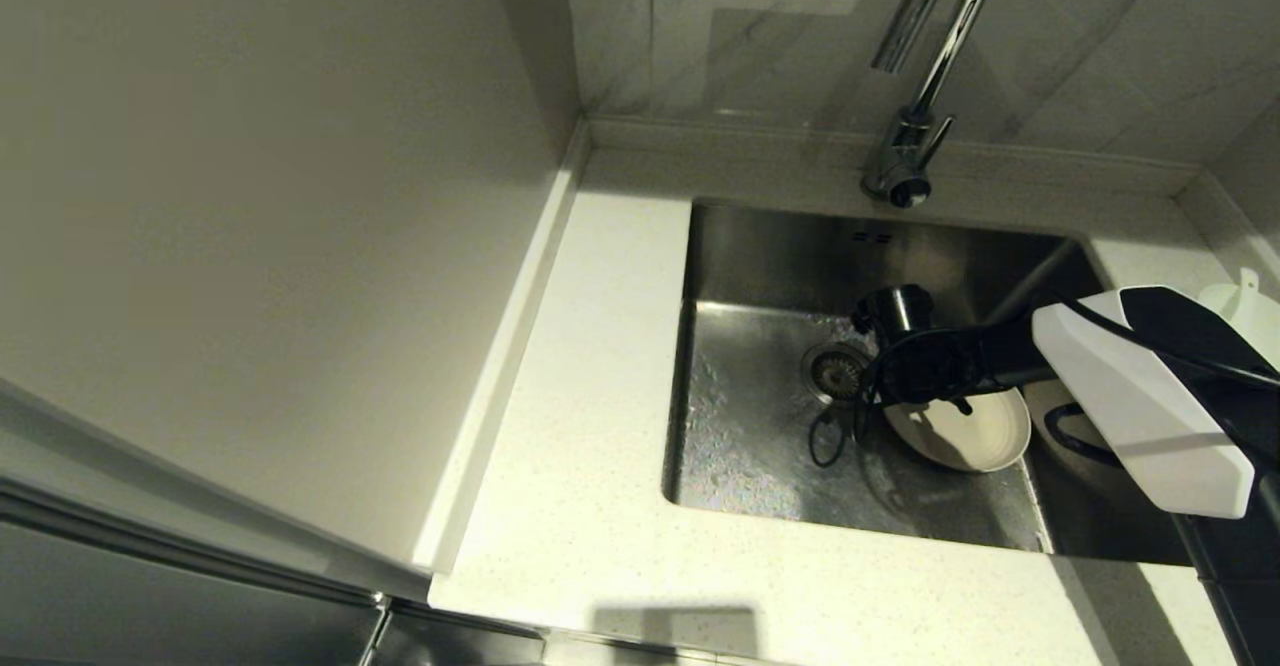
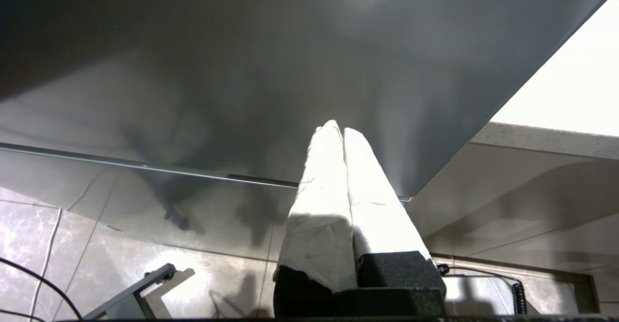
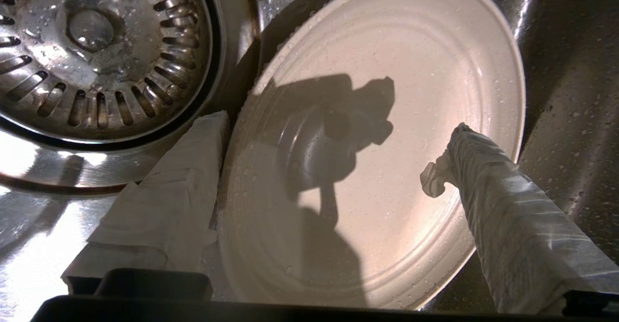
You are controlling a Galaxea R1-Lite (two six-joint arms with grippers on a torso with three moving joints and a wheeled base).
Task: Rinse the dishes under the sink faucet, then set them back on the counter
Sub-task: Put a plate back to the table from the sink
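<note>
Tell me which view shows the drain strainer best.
The right wrist view: the drain strainer fills a corner, slots and wet centre knob clear, beside the plate. The head view shows it small, partly behind the right arm. The left wrist view misses it.

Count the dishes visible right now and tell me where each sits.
1 clearly: the cream plate lies in the sink beside the drain strainer. A white object on the counter at the far right may be another dish; the arm may hide more.
</note>
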